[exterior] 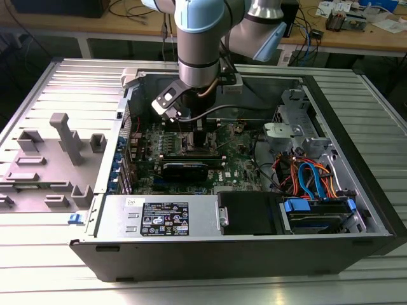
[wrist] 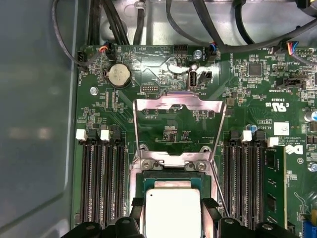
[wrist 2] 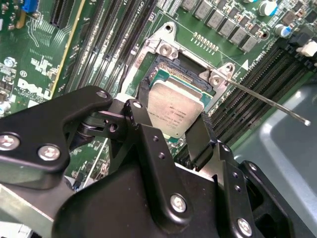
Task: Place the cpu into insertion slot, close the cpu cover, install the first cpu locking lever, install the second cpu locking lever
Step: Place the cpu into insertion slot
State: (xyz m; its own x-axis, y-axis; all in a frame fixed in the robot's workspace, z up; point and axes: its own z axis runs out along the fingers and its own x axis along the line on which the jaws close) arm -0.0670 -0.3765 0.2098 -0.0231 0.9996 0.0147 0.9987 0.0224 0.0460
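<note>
While the arm (exterior: pixel 200 44) reaches down into the open computer case (exterior: pixel 191 257), its gripper (exterior: pixel 198 130) clasps the cpu (wrist 2: pixel 176 106) right at the insertion slot (wrist 2: pixel 171 69).

In both wrist views the black fingers (wrist: pixel 210 210) press on two opposite edges of the silver-topped chip. It sits over the socket's dark frame on the green motherboard (wrist: pixel 247 99), between banks of memory slots (wrist: pixel 101 183); whether it is fully seated I cannot tell. The cpu cover (wrist: pixel 168 103) is swung up and back, away from the socket, and one thin locking lever (wrist 2: pixel 262 101) juts out to the side, unlatched.
</note>
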